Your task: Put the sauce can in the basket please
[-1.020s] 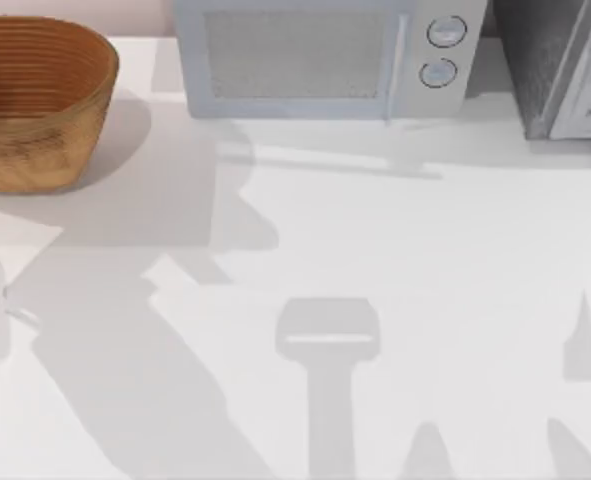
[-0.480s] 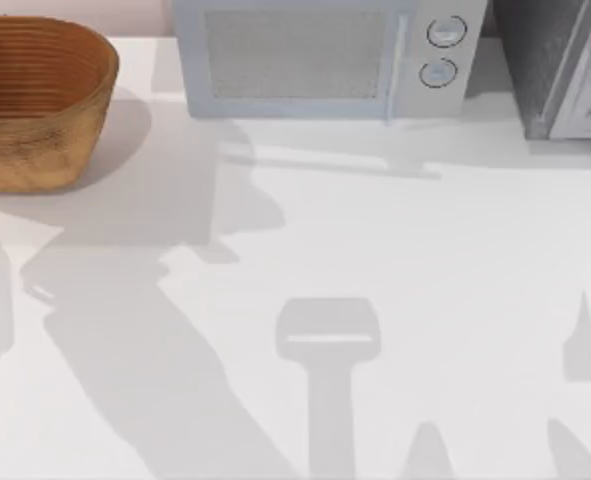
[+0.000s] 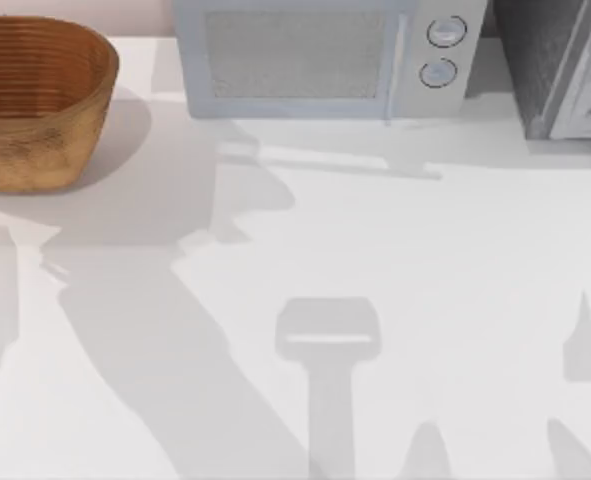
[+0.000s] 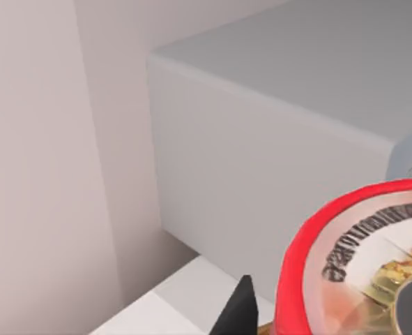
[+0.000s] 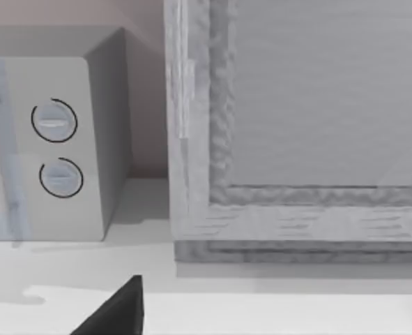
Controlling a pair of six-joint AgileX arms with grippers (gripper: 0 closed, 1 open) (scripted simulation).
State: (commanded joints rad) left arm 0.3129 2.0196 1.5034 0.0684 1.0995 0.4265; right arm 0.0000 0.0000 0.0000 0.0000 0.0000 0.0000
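Top view shows the large oval woven wicker basket [image 3: 35,100], tan-brown with ribbed coils and a darker inside, at the far left of the white table [image 3: 395,260], beside a pale grey microwave oven with two round dials [image 3: 325,55] along the back edge and a grey textured cabinet [image 3: 560,65] at the far right. Soft arm shadows lie across the tabletop. In the left wrist view the small red cylindrical sauce can [image 4: 362,265], with its yellow-orange label and a metal end, sits close against the camera, and one dark fingertip [image 4: 239,310] of the left gripper shows just beside it. The can appears to be carried by that gripper, with a plain grey box face behind it, though how the fingers stand around the can I cannot tell. The right wrist view looks at the microwave's dials and the cabinet, with one dark fingertip [image 5: 118,310] of the right gripper low in the picture; whether that gripper is spread or pressed together I also cannot tell. I judge the can rigid and fairly light, its smooth curved side prone to slip, so a squeeze across the middle of the body, square to its axis, should hold best. It should tolerate a short drop into the basket.
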